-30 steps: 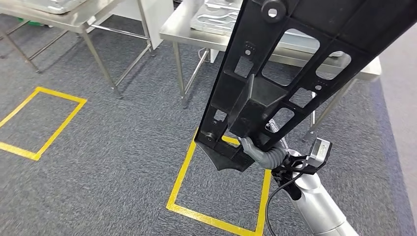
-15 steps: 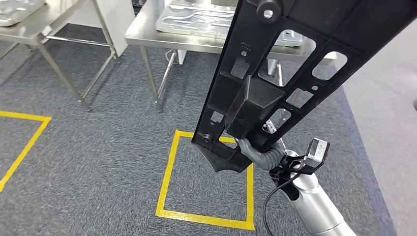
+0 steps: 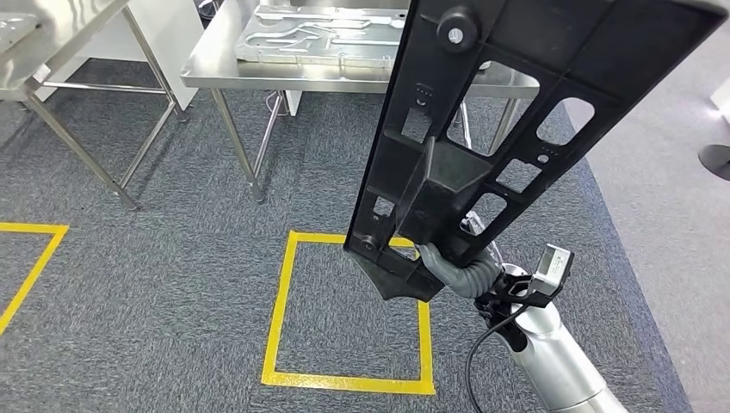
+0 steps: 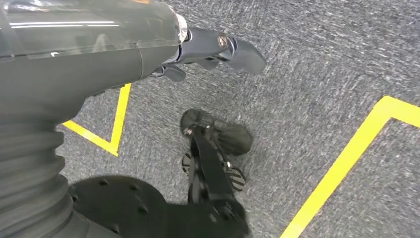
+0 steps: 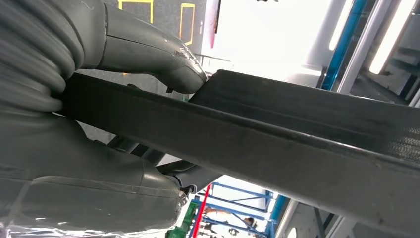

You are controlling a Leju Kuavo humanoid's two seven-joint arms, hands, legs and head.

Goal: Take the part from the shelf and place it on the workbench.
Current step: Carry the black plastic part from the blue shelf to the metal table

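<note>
the part (image 3: 508,120), a long black plastic frame with cut-out windows and a raised block in its middle, stands up in front of me, leaning away to my right, its lower end low over the floor and its upper end crossing in front of the steel counter (image 3: 258,77). my right hand (image 3: 452,267) grips it at the lower end, grey thumb on one face and fingers wrapped round the other; close up, the thumb (image 5: 163,54) presses the edge of the dark bar. my left hand (image 4: 218,47) hangs over the carpet with nothing in it, its dark fingers lying straight out. below the part a yellow taped square (image 3: 280,301) marks the grey carpet. on the counter beyond lies a silver pressed metal panel (image 3: 318,34).
</note>
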